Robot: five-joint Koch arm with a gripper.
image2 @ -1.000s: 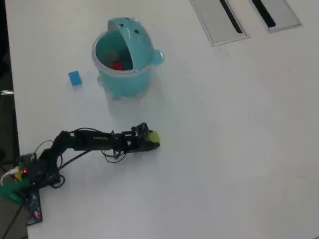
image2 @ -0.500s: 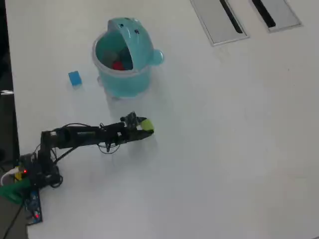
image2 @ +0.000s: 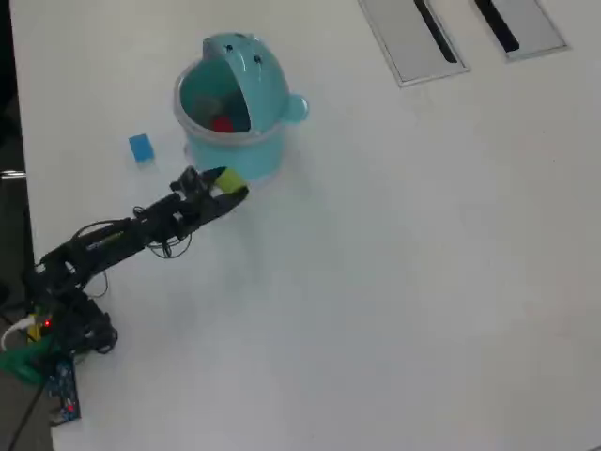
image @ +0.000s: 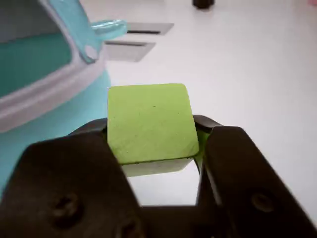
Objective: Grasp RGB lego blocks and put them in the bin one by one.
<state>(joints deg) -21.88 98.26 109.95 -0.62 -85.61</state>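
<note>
I have the end effector (image: 153,148) clamped on the yellow-green block (image: 150,123); in the wrist view the block sits squarely between the two dark jaws, one pressed to each side, its flat top facing the camera. From overhead the end effector (image2: 228,184) carries the yellow-green block (image2: 232,180) at its tip, right up against the lower wall of the bin (image2: 246,155).

In the wrist view the bin (image: 47,111) fills the space just left of and ahead of the end effector, its pale rim running diagonally and its lid raised above. Overhead, the lid stands tilted open, and I can see the red block (image2: 223,123) lying inside the tub, beyond the end effector. The blue block (image2: 141,147) rests on the white tabletop (image2: 404,282) up and to the left of the end effector in that view, on the near side of the bin and apart from it.

Two grey slotted panels (image2: 413,38) lie far off toward the upper right, well apart from the end effector.
</note>
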